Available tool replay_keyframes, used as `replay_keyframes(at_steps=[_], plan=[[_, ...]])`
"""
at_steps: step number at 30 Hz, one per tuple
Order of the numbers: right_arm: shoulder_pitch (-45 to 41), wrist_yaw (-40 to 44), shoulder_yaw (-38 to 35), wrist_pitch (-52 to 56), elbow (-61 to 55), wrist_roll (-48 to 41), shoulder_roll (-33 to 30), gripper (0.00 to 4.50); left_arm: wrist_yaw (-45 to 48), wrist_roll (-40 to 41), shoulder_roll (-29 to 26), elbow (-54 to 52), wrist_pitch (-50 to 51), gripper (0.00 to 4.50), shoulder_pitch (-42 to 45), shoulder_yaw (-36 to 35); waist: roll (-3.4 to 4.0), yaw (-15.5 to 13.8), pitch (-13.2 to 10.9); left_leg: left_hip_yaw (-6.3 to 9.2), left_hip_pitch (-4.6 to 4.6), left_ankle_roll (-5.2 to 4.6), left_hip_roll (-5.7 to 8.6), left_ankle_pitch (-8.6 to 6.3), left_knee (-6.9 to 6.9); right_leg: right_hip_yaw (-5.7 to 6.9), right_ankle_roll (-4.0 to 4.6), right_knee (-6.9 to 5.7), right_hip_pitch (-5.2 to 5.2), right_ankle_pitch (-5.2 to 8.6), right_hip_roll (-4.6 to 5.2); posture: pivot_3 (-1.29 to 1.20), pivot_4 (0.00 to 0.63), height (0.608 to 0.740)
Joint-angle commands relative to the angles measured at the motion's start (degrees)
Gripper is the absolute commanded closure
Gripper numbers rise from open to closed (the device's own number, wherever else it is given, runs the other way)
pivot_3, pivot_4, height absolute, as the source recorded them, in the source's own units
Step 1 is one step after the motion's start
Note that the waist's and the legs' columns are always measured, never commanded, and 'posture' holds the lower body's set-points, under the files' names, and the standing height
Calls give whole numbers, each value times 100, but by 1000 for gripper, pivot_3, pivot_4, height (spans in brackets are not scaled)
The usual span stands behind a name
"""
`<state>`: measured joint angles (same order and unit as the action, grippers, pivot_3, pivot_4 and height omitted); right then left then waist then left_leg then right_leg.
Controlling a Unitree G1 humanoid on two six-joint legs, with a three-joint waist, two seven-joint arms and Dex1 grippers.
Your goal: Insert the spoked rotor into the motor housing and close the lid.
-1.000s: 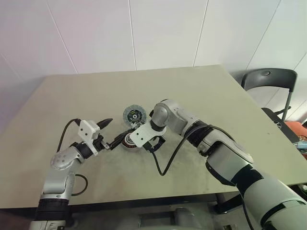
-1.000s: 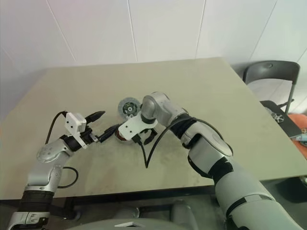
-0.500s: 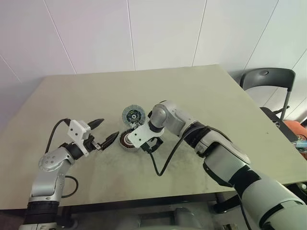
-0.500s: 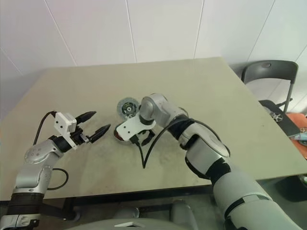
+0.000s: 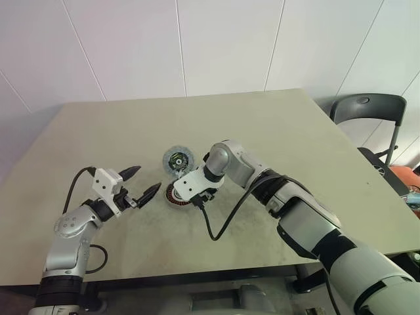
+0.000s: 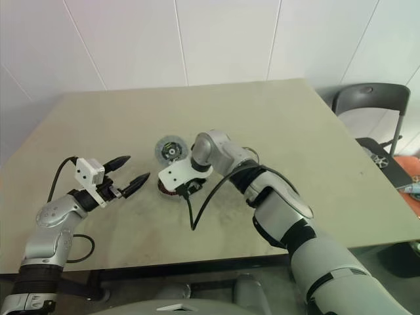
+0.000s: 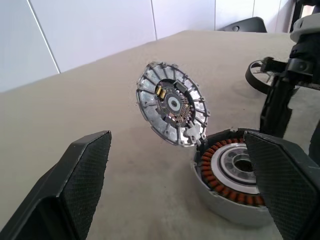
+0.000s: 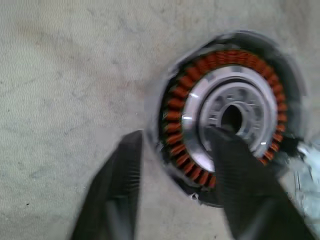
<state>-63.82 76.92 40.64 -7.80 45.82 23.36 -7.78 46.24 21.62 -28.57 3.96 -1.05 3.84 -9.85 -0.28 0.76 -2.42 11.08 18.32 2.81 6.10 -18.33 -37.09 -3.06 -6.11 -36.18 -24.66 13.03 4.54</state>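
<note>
Copper-wound motor housing (image 7: 235,175) flat on tabletop (image 5: 262,131), lid (image 7: 172,107) propped tilted against its rim. Right claw (image 8: 175,137) parted astride housing wall, unclamped; left claw (image 5: 147,178) spread, empty. Pinch wall squarely, sparing windings.

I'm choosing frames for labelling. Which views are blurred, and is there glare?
Right wrist view: soft with motion blur across the motor housing and the right claw. Left wrist view: sharp on the lid, with the left claw fingers large in the foreground. Head views: evenly lit, no glare on the table.
</note>
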Motion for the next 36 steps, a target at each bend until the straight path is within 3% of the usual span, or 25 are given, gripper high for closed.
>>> replay_keyframes(at_steps=[1, 19, 25, 36], plan=[[-29, 108, -66, 38, -97, -31, 8, 3096, 83, -30, -18, 52, -233, 0, 73, -52, 0, 5, 0, 0, 0, 0, 0, 0, -1, 0, 0, -1, 0, 0, 0, 0, 0, 740], [21, 305, -135, 89, -575, -88, -87, 3096, 372, -116, 92, 994, -972, 0, 166, -60, 0, 6, 0, 0, 1, 3, 0, 1, 1, 1, 2, -2, -3, -1, -1, 0, 0, 740], [370, 979, -92, 404, -1672, -212, -540, 3096, 459, -114, 85, 1191, -1109, 0, 194, -81, -1, -8, 1, 1, 5, 2, 0, 1, 0, 2, 1, 2, -3, -2, 0, 0, 0, 740], [934, 1386, -143, 1297, -3157, -320, -1192, 3096, 481, -133, 131, 1260, -1161, 0, 242, -34, -1, -13, 1, -1, 4, 3, -2, 1, -4, 2, 0, 0, -3, -2, 0, 0, 0, 740]])
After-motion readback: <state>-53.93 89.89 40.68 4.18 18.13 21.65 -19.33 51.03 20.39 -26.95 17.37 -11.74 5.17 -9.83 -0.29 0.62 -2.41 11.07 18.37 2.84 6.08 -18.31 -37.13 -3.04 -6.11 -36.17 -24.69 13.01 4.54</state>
